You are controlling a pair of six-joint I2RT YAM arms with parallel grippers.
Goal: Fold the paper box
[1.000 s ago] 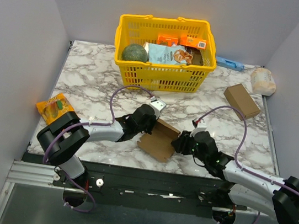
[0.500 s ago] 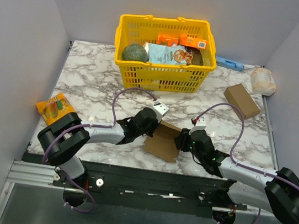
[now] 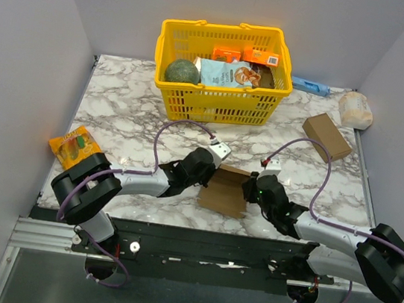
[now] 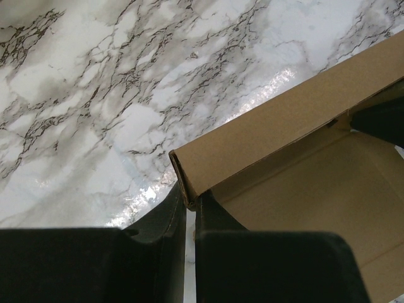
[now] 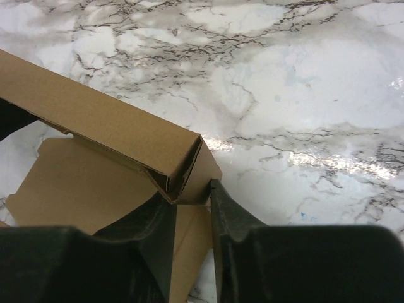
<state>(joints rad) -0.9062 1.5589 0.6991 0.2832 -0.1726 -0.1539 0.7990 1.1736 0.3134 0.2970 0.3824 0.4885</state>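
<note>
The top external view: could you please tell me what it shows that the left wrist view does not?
Only the top external view shows the yellow plastic basket, the orange snack packet, the blocky brown carton and the right gripper. Only the left wrist view shows the doubled wall edge of the thin brown cardboard paper box pinched in the left gripper. Both show that box, that gripper and the white marbled table.

Grey walls (image 3: 22, 36) enclose a marble table (image 3: 118, 102).
</note>
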